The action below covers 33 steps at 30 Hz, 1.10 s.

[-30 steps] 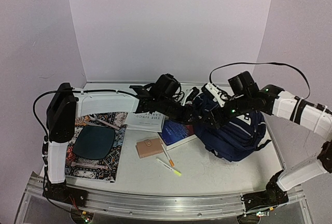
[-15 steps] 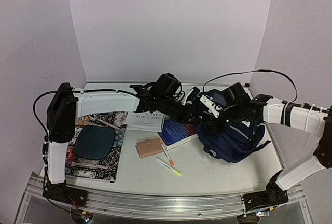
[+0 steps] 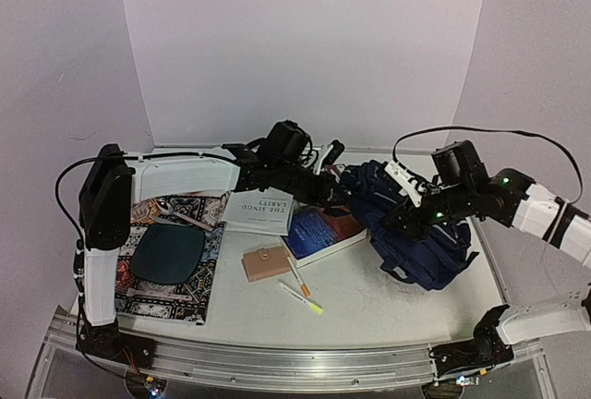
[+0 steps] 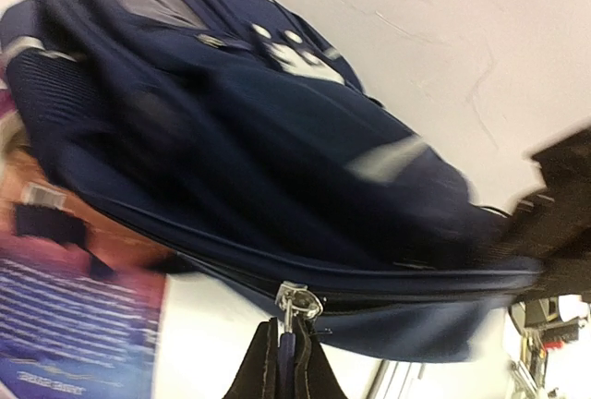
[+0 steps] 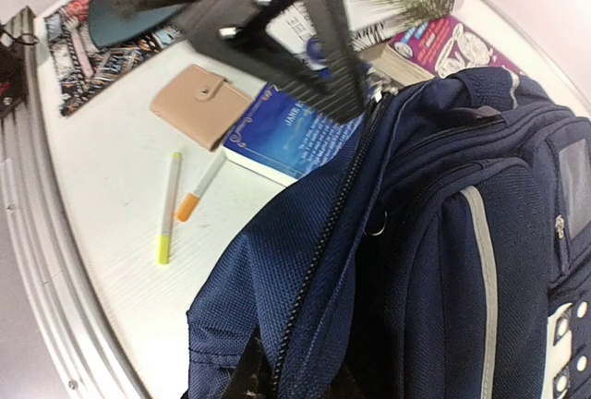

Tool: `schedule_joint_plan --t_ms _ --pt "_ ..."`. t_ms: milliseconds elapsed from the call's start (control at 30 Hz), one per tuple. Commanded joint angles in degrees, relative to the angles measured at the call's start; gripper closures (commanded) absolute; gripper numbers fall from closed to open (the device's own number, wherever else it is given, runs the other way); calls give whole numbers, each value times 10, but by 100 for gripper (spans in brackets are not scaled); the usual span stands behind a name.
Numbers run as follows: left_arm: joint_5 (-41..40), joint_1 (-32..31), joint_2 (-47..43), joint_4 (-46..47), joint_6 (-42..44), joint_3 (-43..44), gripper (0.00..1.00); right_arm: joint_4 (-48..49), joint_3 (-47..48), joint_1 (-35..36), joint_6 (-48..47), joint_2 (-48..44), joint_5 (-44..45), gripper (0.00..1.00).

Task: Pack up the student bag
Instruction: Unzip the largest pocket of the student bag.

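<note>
The student bag [image 3: 420, 242] lies slumped at the 3 o'clock part of the bench [image 3: 369, 302], with a blue book [image 3: 319, 231] just beside it at its 9 o'clock. The right end effector [image 5: 295, 382] is closed on the bag's navy fabric beside the zip track. The left end effector [image 4: 282, 362] is closed on the metal zipper pull [image 4: 297, 302] at the bag's 10 o'clock corner.

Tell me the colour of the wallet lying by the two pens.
Plain light tan wallet with a small snap tab. Shows best in the right wrist view.
</note>
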Motion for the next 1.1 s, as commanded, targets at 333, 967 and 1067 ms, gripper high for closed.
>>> schedule_joint_plan --t_ms 333,967,1067 --pt "-103 35 102 -34 33 68 100 -37 45 0 -14 -130 -27 100" --pt "-143 35 42 -72 3 100 51 -5 8 -1 33 -35 104 100" --pt "-158 35 4 -68 -23 54 47 12 5 -1 37 10 83 100"
